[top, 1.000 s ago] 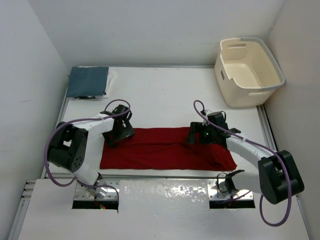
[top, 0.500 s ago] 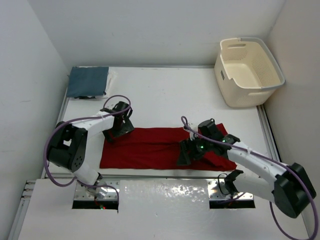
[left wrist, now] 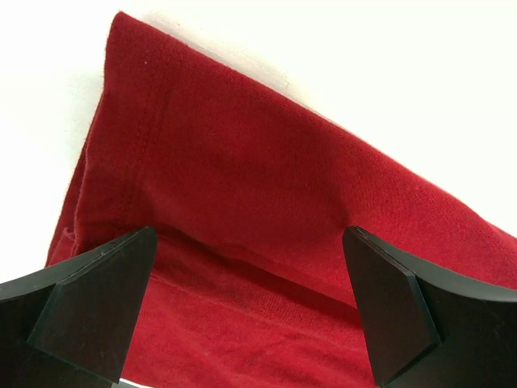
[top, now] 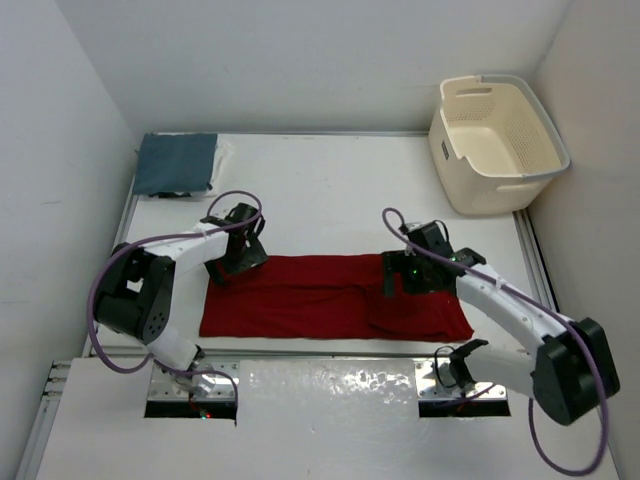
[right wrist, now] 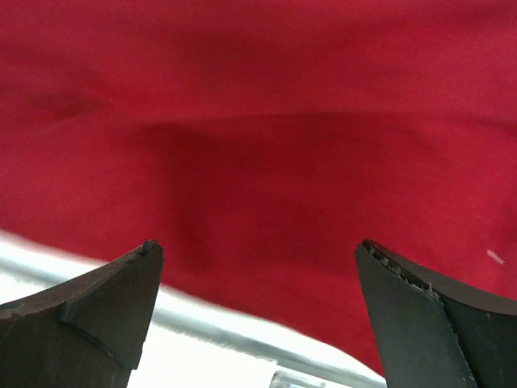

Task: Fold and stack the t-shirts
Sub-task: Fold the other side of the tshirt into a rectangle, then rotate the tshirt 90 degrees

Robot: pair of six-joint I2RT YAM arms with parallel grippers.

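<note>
A bright red t-shirt (top: 320, 298) lies on the table as a long flat strip, folded lengthwise. My left gripper (top: 228, 268) hovers open over its left end; in the left wrist view the shirt (left wrist: 242, 186) shows a fold edge running between the black fingers (left wrist: 89, 311), with nothing gripped by the gripper (left wrist: 246, 315). My right gripper (top: 393, 282) is open over the strip's right part. In the right wrist view, red cloth (right wrist: 266, 137) fills the space beyond the open gripper (right wrist: 258, 311). A dusty blue-grey t-shirt (top: 176, 164) lies folded at the far left corner.
A cream perforated laundry basket (top: 497, 143) stands at the far right corner. White walls close in the table on the left, back and right. A metal rail (right wrist: 242, 335) runs along the near table edge, just beyond the shirt's front hem.
The right gripper swung toward the front middle of the red shirt and has come back over its right part. The left gripper shifted slightly toward the back. Both stayed open.
</note>
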